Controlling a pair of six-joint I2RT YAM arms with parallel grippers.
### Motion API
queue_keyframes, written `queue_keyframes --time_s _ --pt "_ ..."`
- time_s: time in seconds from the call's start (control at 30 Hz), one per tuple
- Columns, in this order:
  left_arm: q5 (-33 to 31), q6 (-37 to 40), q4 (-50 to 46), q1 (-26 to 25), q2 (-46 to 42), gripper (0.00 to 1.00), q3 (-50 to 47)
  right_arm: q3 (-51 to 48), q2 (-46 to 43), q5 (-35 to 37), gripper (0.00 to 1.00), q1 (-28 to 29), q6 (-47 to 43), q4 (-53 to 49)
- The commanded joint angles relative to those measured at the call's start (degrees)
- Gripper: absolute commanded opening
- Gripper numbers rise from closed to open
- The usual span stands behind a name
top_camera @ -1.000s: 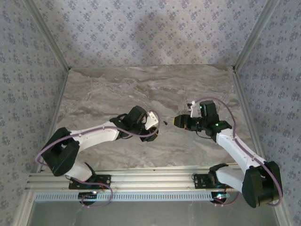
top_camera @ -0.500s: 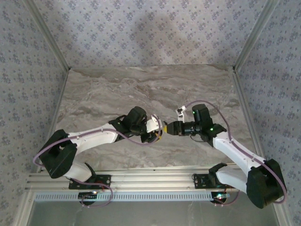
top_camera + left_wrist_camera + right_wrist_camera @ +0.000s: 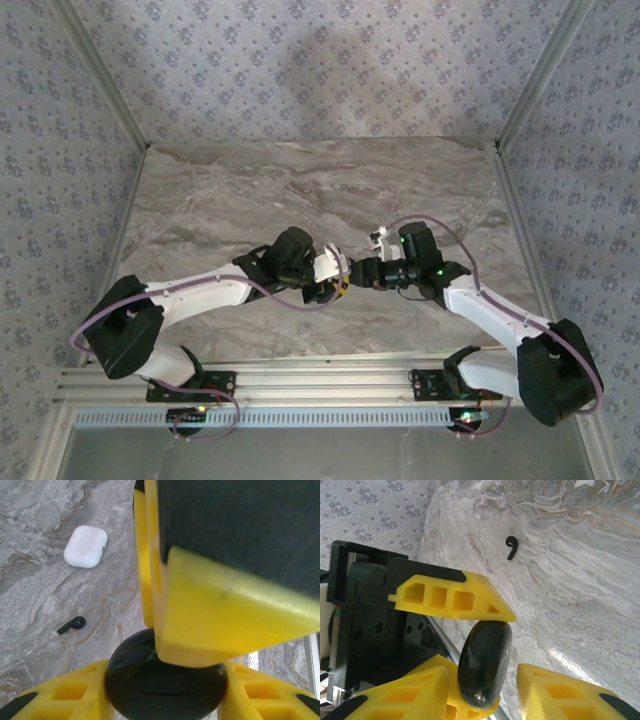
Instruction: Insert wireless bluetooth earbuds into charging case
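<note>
Left gripper is pinching a glossy black oval case between yellow fingers, mid-table. Right gripper is straddling it; right wrist view is showing a sliver of gap, so its grip I cannot tell. Left wrist view is catching a black earbud on veined marble, rounded white case beyond, room all around.

Left tool and right tool block the table middle; its far half lies open.
</note>
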Motion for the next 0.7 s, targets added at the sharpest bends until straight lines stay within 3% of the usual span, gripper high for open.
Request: queue_keyframes --time_s 0.0,0.23,0.37,0.67 --pt "0.62 -0.94 0.21 -0.54 -1.13 0.30 2.94 1.05 0.83 -0.42 0.41 0.81 0.37 1.44" --pt "0.23 -1.23 0.08 -0.72 -1.68 0.29 3.53 1.11 1.81 -0.86 0.35 1.37 0.10 1.11" --pt "0.23 -1.23 -0.22 -0.81 -2.21 0.30 3.73 1.15 1.75 -0.60 0.27 1.45 -0.10 1.14" --pt "1.40 0.05 -7.67 -0.01 -3.17 0.60 6.39 3.66 -2.18 2.81 0.21 0.39 -8.96 -8.06"
